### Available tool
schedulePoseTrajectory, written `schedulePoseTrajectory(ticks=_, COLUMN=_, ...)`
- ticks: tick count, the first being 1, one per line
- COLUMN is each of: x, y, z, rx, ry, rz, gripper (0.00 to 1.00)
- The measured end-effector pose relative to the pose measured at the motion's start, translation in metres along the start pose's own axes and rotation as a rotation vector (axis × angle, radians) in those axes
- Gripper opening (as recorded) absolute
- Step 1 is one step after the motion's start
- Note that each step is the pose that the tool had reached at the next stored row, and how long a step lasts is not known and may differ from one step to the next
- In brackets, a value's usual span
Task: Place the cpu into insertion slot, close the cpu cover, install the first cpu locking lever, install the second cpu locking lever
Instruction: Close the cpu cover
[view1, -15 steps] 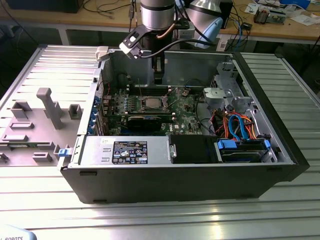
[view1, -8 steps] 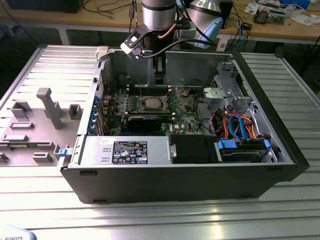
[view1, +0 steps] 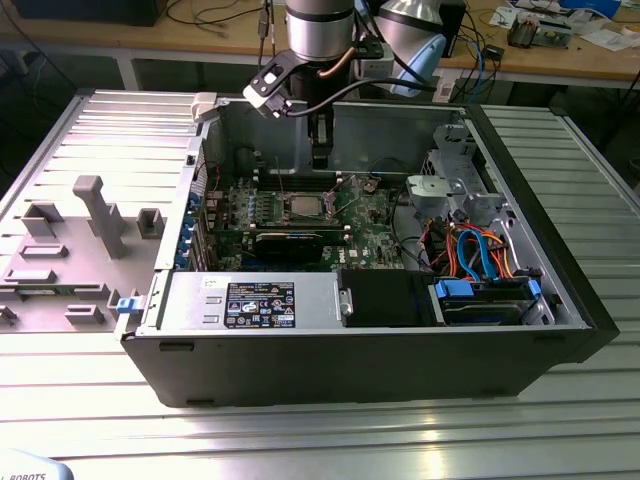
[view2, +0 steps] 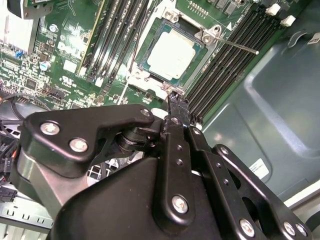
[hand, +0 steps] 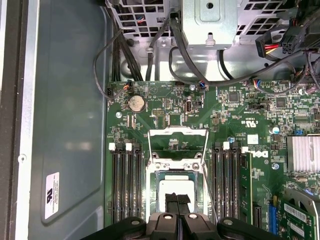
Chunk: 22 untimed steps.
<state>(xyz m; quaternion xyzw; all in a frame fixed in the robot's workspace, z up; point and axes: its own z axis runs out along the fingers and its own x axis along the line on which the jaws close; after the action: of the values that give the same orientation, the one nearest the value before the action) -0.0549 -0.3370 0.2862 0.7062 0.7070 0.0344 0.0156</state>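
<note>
The cpu (view2: 170, 52) lies flat in the insertion slot (view2: 197, 65), its silver-grey top showing, also visible in the first wrist view (hand: 175, 186) and the exterior view (view1: 303, 207). The cpu cover (hand: 177, 133), a thin silver frame, looks lifted open on the socket's side away from the gripper. A thin locking lever (view2: 235, 45) sticks out sideways from the socket corner. My gripper (view2: 176, 97) hangs well above the socket edge, shut with nothing between its fingers. In the exterior view the gripper (view1: 320, 160) is inside the open computer case, over the green board.
Black memory slots (hand: 125, 185) flank the socket on both sides. A finned heat sink (hand: 303, 152), a long black card (view1: 288, 240), a drive cage (view1: 450, 190) with coloured cables (view1: 480, 255) and the case walls (hand: 65, 125) surround the board.
</note>
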Motion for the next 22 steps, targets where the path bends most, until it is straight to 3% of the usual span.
schedulePoseTrajectory(ticks=22, x=0.0000, y=0.0047, z=0.0004, rx=0.0000, ry=0.0000, rz=0.000, gripper=0.11)
